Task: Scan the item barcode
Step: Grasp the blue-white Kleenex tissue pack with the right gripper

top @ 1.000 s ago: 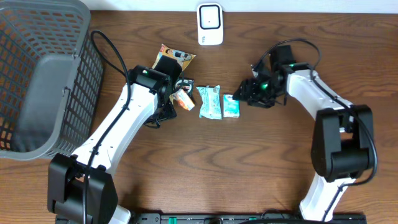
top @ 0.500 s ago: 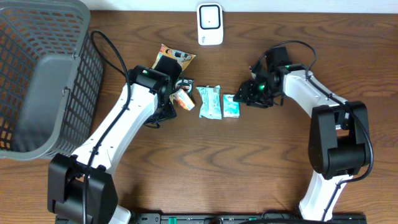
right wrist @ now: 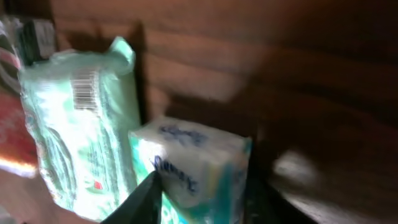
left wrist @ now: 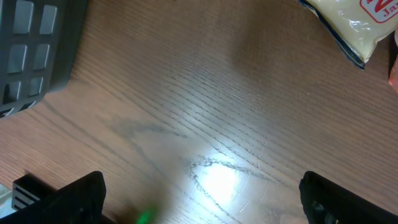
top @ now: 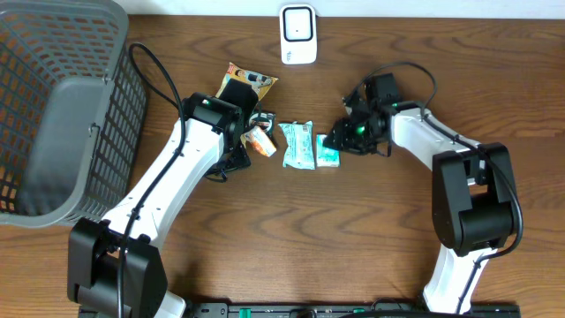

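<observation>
Right wrist: right claw [right wrist: 202, 190] straddles the tissue pack [right wrist: 193, 152], grip unclear; left claw [left wrist: 199, 202] spread wide above table [left wrist: 186, 93].

Wood table [left wrist: 186, 106], yellow packet [left wrist: 345, 22] top right — end effector [left wrist: 205, 208] spread wide.

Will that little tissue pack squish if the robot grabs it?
Probably a bit: the tissue pack looks like soft paper in thin plastic wrap, so it should give between the jaws. It looks small and light, so a push would likely slide it across the wooden table. Its boxy shape probably won't roll.
</observation>
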